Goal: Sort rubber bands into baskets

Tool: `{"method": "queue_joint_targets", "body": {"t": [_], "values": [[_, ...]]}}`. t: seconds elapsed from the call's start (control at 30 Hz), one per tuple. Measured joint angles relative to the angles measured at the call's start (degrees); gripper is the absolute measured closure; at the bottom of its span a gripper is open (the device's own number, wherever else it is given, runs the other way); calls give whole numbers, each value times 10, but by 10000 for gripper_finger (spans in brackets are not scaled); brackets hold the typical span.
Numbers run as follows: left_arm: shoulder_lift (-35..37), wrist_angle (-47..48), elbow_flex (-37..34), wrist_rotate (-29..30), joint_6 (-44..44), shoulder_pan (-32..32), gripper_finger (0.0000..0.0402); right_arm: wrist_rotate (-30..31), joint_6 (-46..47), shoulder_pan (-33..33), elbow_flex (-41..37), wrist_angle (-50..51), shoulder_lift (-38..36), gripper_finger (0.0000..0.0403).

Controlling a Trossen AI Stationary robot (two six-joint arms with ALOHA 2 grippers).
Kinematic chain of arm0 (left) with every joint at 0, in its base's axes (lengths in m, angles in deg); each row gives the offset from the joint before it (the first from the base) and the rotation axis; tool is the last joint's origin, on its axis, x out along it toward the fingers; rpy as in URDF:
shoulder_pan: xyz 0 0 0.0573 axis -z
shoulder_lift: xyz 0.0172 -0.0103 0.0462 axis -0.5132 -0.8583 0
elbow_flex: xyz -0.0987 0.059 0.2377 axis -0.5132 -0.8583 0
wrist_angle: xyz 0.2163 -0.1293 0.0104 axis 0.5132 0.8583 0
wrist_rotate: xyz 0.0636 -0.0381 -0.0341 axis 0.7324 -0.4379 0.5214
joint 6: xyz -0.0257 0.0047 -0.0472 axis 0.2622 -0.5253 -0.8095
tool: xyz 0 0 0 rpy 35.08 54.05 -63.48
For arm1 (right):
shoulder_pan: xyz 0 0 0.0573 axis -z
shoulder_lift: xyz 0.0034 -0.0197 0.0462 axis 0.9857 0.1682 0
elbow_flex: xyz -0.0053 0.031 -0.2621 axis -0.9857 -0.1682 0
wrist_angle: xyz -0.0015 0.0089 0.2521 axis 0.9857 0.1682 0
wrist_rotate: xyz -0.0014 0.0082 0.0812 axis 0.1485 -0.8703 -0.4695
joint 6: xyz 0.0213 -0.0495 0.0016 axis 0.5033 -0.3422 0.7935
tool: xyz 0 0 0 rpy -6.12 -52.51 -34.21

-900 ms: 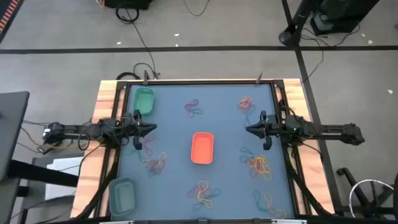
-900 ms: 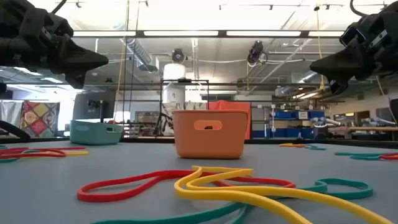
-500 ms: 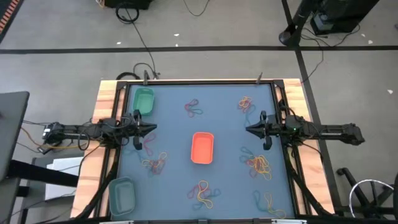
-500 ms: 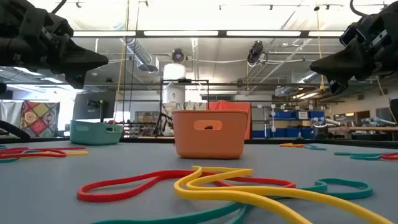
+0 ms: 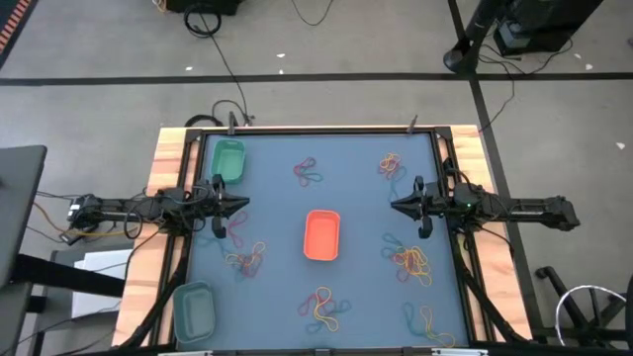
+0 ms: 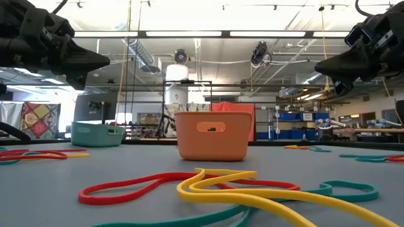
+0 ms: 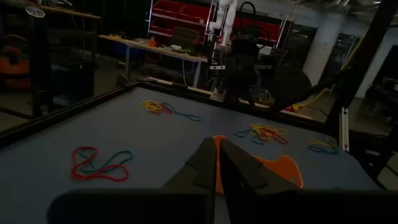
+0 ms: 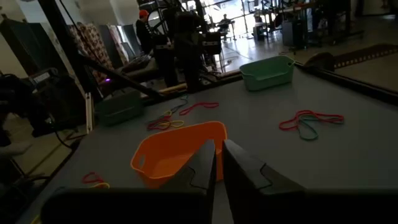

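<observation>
Nothing has moved since the earlier frames. Take the orange basket (image 5: 321, 235) at the middle of the worktop (image 5: 277, 203) as your landmark. In front of it, nearest you in the low view, lies a tangle of red, yellow and teal rubber bands (image 6: 208, 186). Your left gripper (image 5: 235, 204) hangs to its left and your right gripper (image 5: 400, 206) to its right, both above the surface with fingers clenched on nothing. Beyond, at the far left corner, sits the bright green basket (image 5: 228, 160); the dull teal basket (image 5: 195, 309) sits at the near left corner.
</observation>
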Motion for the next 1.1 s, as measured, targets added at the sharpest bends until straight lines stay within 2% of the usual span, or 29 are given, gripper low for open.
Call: {"method": "queue_joint_targets", "body": {"t": [0.23, 0.43, 0.67, 0.87, 1.03, 1.1], "values": [[0, 0, 0, 0, 0, 0, 376, 4, -22, 0, 0, 0, 0, 361], [0, 0, 0, 0, 0, 0, 376, 101, -90, 0, 0, -74, 0, 361], [0, -11, 0, 0, 0, 0, 376, 105, 38, 0, 0, -152, 0, 361], [0, -39, 0, 0, 0, 0, 376, 120, -17, 1, 0, -172, 0, 361], [0, -61, 0, -5, -40, 0, 376, 126, -2, 1, 0, -132, 7, 361], [0, -61, 0, -5, -55, 0, 376, 150, 18, 2, 0, -103, 16, 361]]}}
